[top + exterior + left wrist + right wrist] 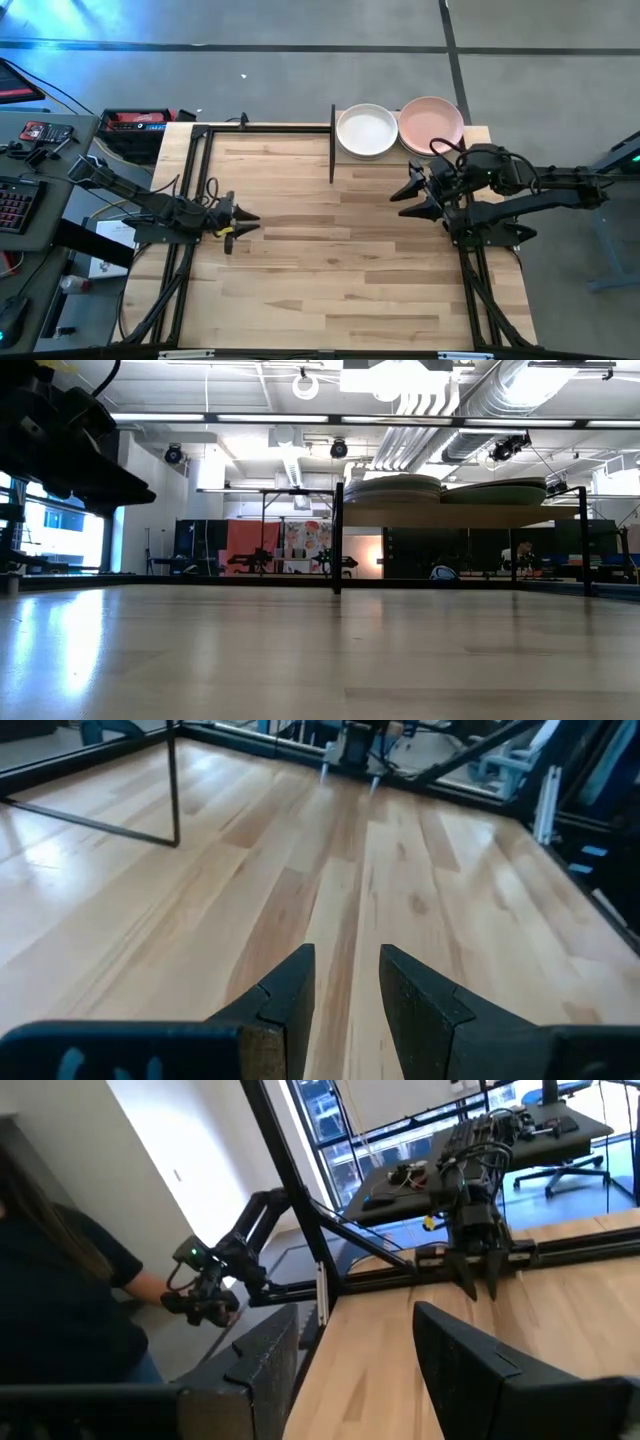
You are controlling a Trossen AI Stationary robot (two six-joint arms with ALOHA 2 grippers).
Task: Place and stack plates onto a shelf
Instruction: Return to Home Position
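Over the wooden surface (330, 270), right pincer (398, 205) hangs just beside the shelf (470, 516), partly open and empty. Left pincer (254, 222) reaches level, narrowly parted, well apart from the shelf.

Probably a robotics lab: bare ducts (520, 390) and strip lights (300, 422) cross the open ceiling (200, 390). Behind the left gripper (250, 222) sits a desk (60, 170) with a keyboard (12, 205) and loose cables (480, 1135), with tall windows (340, 1130) beyond it.
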